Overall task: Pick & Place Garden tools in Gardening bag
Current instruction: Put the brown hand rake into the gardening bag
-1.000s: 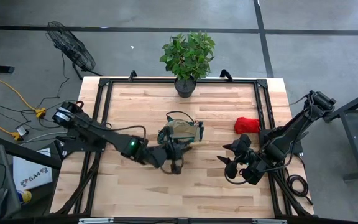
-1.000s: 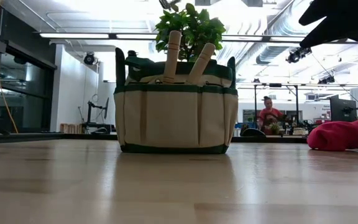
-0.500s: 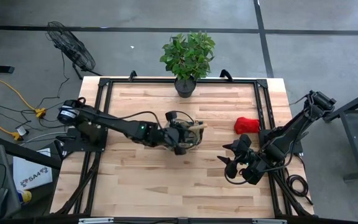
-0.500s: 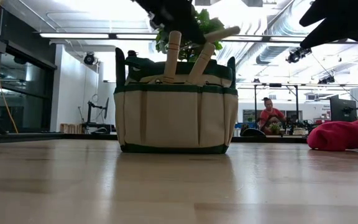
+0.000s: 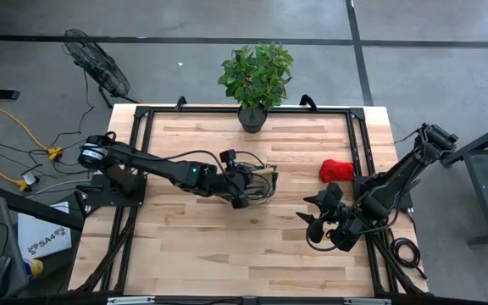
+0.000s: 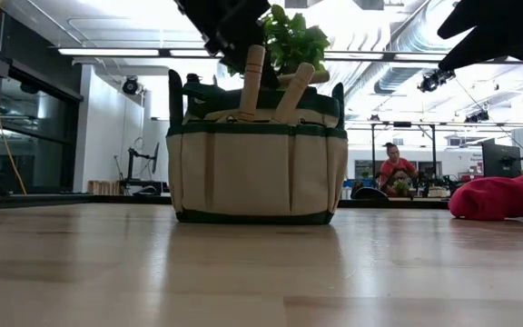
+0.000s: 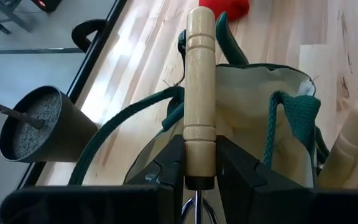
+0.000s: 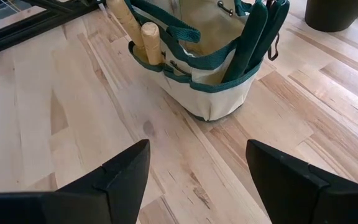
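While the gardening bag (image 6: 257,163) stands in the middle of the table (image 5: 252,246), a wooden-handled tool (image 7: 201,93) is pinched between the fingers of the left gripper (image 7: 199,177). The tool is held just above the bag's open top. Two more wooden handles (image 8: 135,28) are seen poking out of the bag. The red bundle (image 5: 336,170) is left on the table, well apart from the bag. The right gripper (image 8: 197,171) is kept near the table's right side, well above the wood, with its fingers spread wide and nothing between them.
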You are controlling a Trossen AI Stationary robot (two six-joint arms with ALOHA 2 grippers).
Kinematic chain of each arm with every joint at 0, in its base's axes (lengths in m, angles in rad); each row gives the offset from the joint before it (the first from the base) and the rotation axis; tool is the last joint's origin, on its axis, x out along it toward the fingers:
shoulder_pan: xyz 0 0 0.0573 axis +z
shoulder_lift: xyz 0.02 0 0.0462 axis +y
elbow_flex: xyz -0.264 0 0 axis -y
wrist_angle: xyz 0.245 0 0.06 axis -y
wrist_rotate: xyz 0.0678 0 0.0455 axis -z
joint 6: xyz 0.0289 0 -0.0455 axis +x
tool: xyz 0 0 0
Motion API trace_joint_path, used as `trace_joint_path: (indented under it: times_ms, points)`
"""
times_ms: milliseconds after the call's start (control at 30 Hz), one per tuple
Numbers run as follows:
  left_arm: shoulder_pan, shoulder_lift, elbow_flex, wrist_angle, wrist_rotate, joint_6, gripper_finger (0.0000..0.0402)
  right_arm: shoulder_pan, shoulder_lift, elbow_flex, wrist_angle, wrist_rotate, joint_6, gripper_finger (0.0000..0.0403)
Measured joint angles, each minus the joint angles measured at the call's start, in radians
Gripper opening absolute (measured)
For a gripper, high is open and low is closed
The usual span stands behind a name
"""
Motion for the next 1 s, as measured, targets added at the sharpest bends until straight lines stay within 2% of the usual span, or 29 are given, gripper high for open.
trace_joint_path:
  times_ms: [567, 733, 1000]
  points:
    - [0.026, 0.044, 0.001, -0.049, 0.064, 0.019, 0.0059, 0.0, 0.0, 0.0, 0.002, 0.0, 0.006, 0.0259]
    - [0.026, 0.06, 0.0, -0.059, 0.137, 0.036, 0.0059, 0.0, 0.0, 0.0, 0.002, 0.0, 0.006, 0.0259]
    - [0.026, 0.08, -0.001, -0.091, 0.151, 0.053, 0.0059, 0.0, 0.0, 0.0, 0.002, 0.0, 0.006, 0.0259]
